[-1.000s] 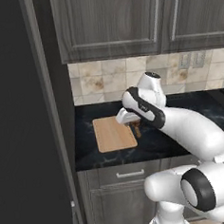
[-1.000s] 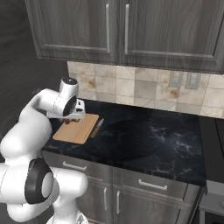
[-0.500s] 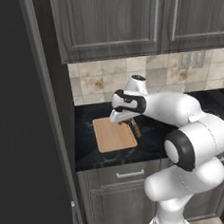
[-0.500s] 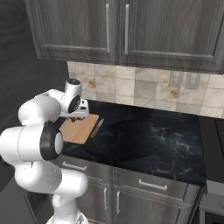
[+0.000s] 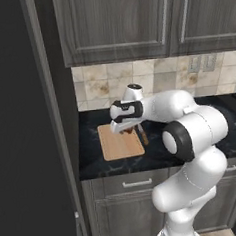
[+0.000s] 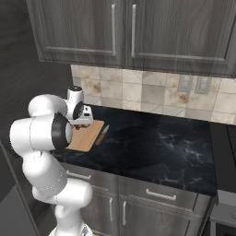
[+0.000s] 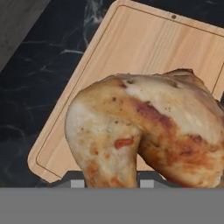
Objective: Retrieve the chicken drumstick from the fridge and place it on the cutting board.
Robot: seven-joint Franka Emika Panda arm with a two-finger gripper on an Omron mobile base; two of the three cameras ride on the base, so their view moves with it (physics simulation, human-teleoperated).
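- The fridge is a tall, flat, dark slab at the left, matte and featureless from this side.
- The table is glossy black stone with pale veins; hard and slick, so a drumstick dropped on it would probably slide.
- The cutting board is pale, fine-grained wood, a flat rectangle with rounded corners and a shallow groove inside its rim. It lies flat on the table, beside the fridge.
- The chicken drumstick is lumpy, golden-brown, with glistening skin and reddish patches. It hangs over the board's far part, held between the fingers of the end effector.
- The end effector is clenched on the drumstick, with the dark finger bases flanking the meat's lower end in the hand view.
- The step in hand is setting it down. It is best to lower straight until the meat rests on the wood, well inside the groove, then let go gently, because the rounded shape may roll.
- A knife lies just off the board's right edge and should be kept clear of.
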